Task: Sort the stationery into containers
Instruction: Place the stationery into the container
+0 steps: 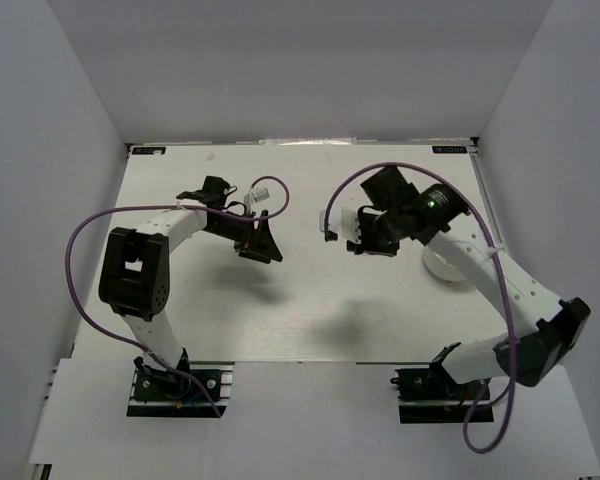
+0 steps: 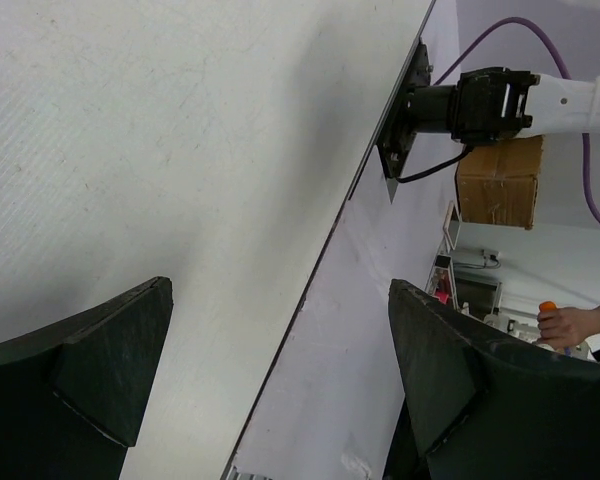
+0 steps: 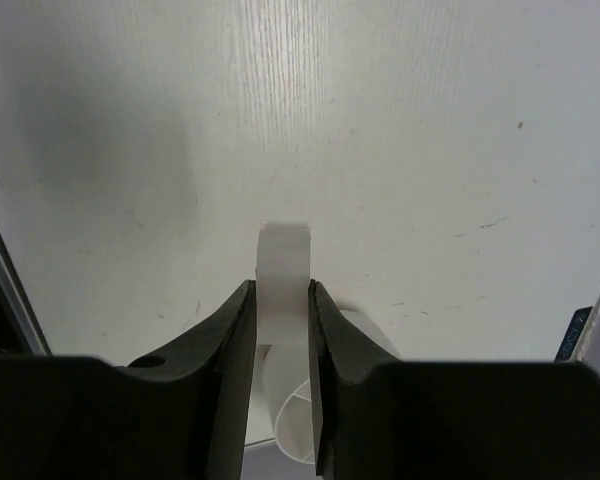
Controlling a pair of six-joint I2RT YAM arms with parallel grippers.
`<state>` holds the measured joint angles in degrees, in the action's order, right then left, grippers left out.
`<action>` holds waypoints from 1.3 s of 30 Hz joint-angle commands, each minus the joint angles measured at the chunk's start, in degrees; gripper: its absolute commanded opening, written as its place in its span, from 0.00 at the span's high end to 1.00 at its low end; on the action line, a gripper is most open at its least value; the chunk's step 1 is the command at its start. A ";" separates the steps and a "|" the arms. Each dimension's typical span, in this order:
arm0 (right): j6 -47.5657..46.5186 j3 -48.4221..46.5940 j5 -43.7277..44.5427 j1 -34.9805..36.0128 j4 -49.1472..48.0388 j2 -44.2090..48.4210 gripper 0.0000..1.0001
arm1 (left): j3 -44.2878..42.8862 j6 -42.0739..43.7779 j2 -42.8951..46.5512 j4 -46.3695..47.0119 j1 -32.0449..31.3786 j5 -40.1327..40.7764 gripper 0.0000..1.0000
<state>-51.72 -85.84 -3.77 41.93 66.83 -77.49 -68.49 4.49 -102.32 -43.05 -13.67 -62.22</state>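
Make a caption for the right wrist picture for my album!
Right gripper pinches the white tape ring edge-on over the table, the divided white bowl peeking between its fingers.

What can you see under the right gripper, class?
Beneath the right gripper, shut on a white piece, a slice of the divided white bowl shows. The fingers cover the rest, so its contents cannot be seen.

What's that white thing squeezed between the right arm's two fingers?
A white tape ring, seen edge-on, pinched by the right gripper's fingers. The right wrist view shows it, with the white divided bowl beyond.
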 commanded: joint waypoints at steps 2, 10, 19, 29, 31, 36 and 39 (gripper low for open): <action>-8.38 -3.70 -7.38 -9.13 1.55 -5.45 1.00 | 0.63 1.83 3.18 -0.20 0.22 -0.37 0.02; -16.64 -15.07 -15.39 -24.61 7.88 -12.45 1.00 | -1.38 2.36 1.51 -0.81 0.22 -0.98 0.02; -40.80 12.88 -7.75 -33.66 8.23 12.16 1.00 | 0.64 2.28 0.55 1.12 0.22 -1.86 0.02; -53.91 14.12 -3.00 -49.47 8.14 5.87 1.00 | -0.94 3.68 -1.56 -0.02 0.22 -2.74 0.02; -56.63 13.86 -3.61 -51.77 8.23 5.07 1.00 | -0.68 4.21 -1.65 -0.11 0.22 -2.56 0.02; -61.21 14.74 -5.02 -54.41 7.88 4.99 1.00 | 0.29 4.30 -1.65 0.51 0.22 -2.56 0.02; -61.74 13.60 -6.33 -55.82 7.97 3.41 1.00 | 0.29 4.39 -1.91 0.60 0.22 -2.56 0.02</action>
<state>-108.60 -70.06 -8.80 -12.82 73.73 -73.47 -67.99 7.57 -104.60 -43.05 -13.65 -62.57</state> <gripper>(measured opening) 0.288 0.981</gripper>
